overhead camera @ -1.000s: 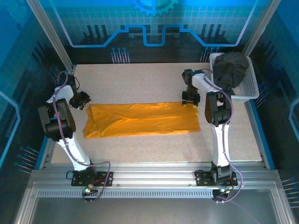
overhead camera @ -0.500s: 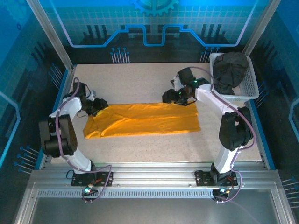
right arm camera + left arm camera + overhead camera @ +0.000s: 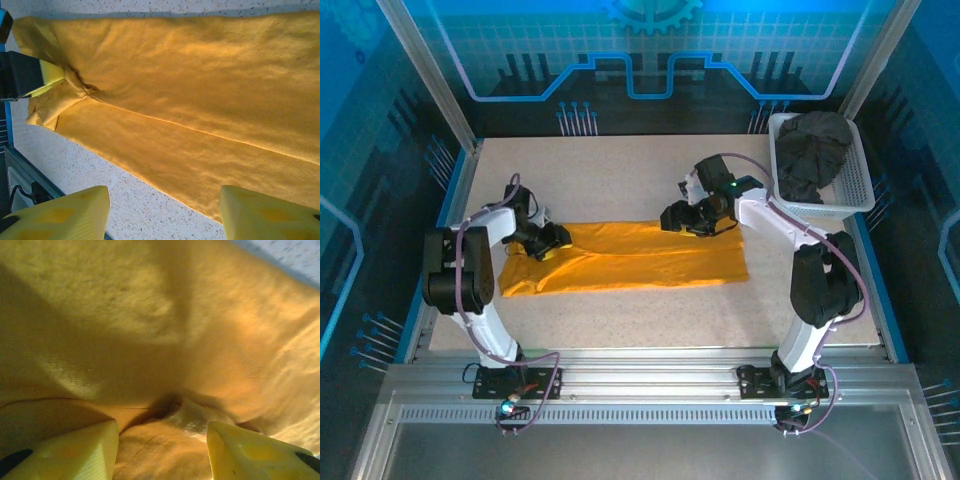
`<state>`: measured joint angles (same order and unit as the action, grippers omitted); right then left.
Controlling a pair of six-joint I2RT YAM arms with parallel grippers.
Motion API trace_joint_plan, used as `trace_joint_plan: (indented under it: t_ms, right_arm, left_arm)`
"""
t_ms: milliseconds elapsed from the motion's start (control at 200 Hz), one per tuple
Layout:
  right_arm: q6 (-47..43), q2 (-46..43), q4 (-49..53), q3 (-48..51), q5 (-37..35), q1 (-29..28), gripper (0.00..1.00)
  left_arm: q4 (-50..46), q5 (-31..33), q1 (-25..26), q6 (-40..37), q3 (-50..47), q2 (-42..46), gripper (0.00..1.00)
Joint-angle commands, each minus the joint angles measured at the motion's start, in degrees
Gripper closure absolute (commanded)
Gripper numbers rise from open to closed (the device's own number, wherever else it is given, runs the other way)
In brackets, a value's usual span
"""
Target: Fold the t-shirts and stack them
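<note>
Within the last second both arms have swung in from the shirt's ends. The left tool (image 3: 555,240), which was off the cloth at 9 o'clock, now sits on the orange shirt (image 3: 640,260) near its 9 o'clock end. The right tool (image 3: 672,215) has left the 2 o'clock corner and hangs over the far hem right of the middle.

The shirt itself has barely shifted. It lies flat as a long band across the middle of the tabletop (image 3: 620,170). The grey shirt (image 3: 815,145) is bunched in the basket (image 3: 861,190) at 2 o'clock.

On the left wrist camera the fingers stand apart, low over the cloth, with a small pucker between them. The right tool is also apart and sits higher, with nothing between its fingers.

We read this as a move to new pinch points for the next fold, left arm nearly there. Neither tool grips yet, so the fold has not begun, and the grey shirt has yet to be folded.
</note>
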<state>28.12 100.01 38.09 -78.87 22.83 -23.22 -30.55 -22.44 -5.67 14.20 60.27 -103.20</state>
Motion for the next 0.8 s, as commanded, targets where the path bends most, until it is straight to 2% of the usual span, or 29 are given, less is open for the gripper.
trace_joint_plan:
  t_ms: [0,240,385,620,795]
  right_arm:
    - [0.36,-2.16,-0.10,0.96,1.34,-0.55,0.40]
    - [0.27,-2.23,-0.28,1.66,1.64,-0.67,0.40]
    - [0.36,-1.77,-0.29,1.21,1.87,-0.77,0.40]
    - [0.80,-1.31,-0.76,1.19,1.95,-1.03,0.40]
    - [1.06,-0.87,-1.46,1.63,1.94,-1.12,0.41]
  left_arm:
    - [0.28,4.44,1.13,-2.43,-1.72,0.59,0.47]
    - [1.12,2.81,3.04,-2.67,-3.29,1.81,0.46]
    - [1.19,2.66,4.78,-1.88,-4.46,5.03,0.49]
    - [1.19,0.45,5.05,-0.10,-7.37,10.78,0.70]
    - [0.81,-4.42,5.80,1.87,-8.04,13.72,0.84]
